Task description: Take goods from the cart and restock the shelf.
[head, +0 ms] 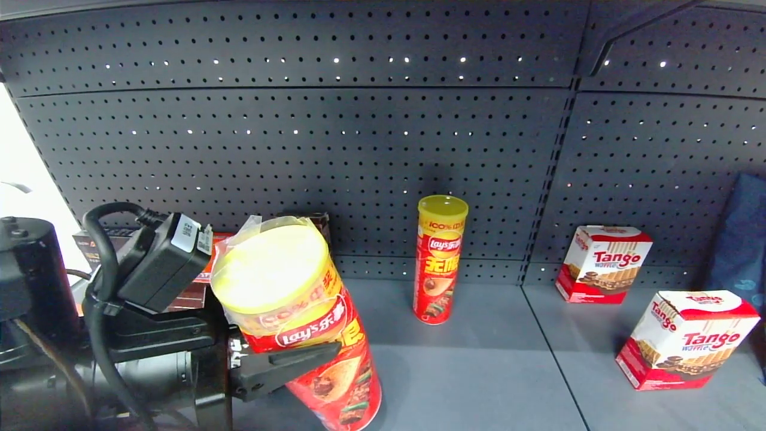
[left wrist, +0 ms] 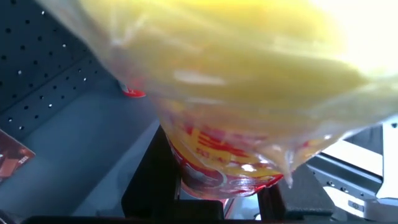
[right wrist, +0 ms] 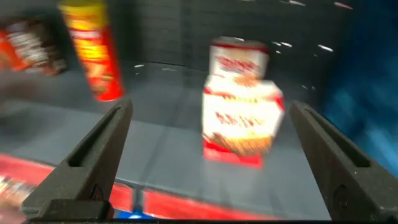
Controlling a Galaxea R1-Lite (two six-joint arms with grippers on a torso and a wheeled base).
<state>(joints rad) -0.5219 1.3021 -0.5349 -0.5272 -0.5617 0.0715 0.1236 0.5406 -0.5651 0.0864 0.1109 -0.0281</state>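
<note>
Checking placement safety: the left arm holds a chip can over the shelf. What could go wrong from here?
1. The held chip can sits tilted in the left gripper. Released like this, it may topple or roll instead of standing.
2. The standing chip can is farther back and to the right. Pushing deeper that way could knock it over.

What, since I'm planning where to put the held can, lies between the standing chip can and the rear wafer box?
In the head view, only bare shelf with a panel seam separates the standing chip can from the rear wafer box.
</note>
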